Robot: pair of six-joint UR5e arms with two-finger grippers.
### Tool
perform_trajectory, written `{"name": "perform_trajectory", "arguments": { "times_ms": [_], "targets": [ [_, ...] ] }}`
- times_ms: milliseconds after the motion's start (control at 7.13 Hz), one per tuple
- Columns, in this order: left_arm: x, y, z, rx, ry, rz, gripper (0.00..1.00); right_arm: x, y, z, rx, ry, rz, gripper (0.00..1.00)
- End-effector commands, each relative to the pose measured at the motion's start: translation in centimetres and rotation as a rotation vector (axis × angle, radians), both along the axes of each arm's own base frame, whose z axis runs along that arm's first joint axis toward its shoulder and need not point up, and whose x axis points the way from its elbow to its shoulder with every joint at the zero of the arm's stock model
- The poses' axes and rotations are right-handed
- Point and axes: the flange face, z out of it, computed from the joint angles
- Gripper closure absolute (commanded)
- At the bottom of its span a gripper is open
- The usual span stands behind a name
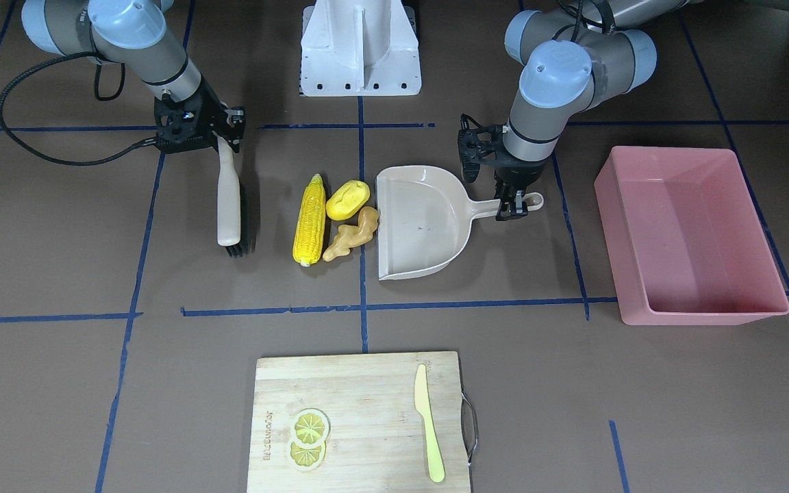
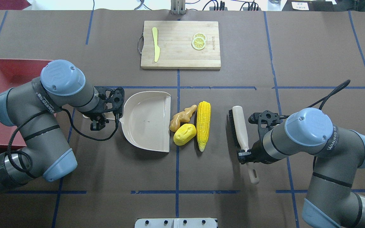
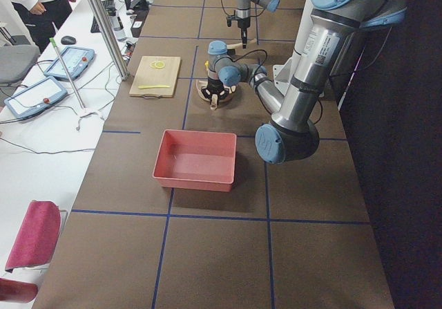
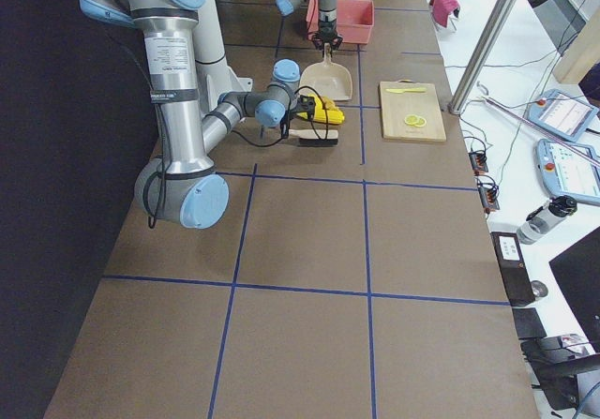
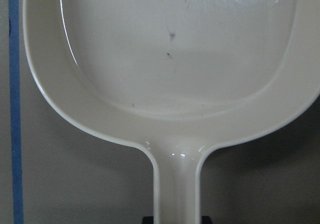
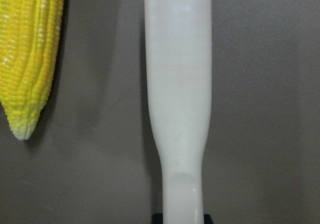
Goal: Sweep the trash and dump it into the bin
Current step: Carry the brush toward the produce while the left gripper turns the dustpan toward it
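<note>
The bin (image 2: 2, 79) sits at the far left, well apart from the work. Next comes the left gripper (image 2: 97, 122), clamped on the handle of the dustpan (image 2: 144, 120), whose open lip faces right. Right against that lip lie the ginger root (image 2: 182, 117) and the potato-like lump (image 2: 184, 134), with the corn cob (image 2: 203, 125) just beyond them, lying parallel to the lip. These toys look light, hard and smooth (the cob will probably roll rather than slide), so none needs grasping. They are best pushed broadside along the cob's long flank. Further right, apart from the cob and roughly parallel to it, is the brush (image 2: 241, 129), its handle pinched in the right gripper (image 2: 246, 155). The trash thus lies between brush and pan.
</note>
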Motion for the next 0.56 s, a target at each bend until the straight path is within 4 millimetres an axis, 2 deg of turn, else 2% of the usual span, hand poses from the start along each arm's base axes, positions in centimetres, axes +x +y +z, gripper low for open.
{"name": "perform_trajectory", "arguments": {
  "times_ms": [0,421],
  "targets": [
    [1.1,0.7,-0.2,0.016,-0.013,0.0,0.81,-2.5,-0.1,-1.4,-0.021,-0.01,0.018,1.0],
    [1.4,0.8,-0.9,0.044,-0.019,-0.017,0.81,-3.4,0.1,-2.4,-0.028,-0.023,0.021,1.0]
  ]
}}
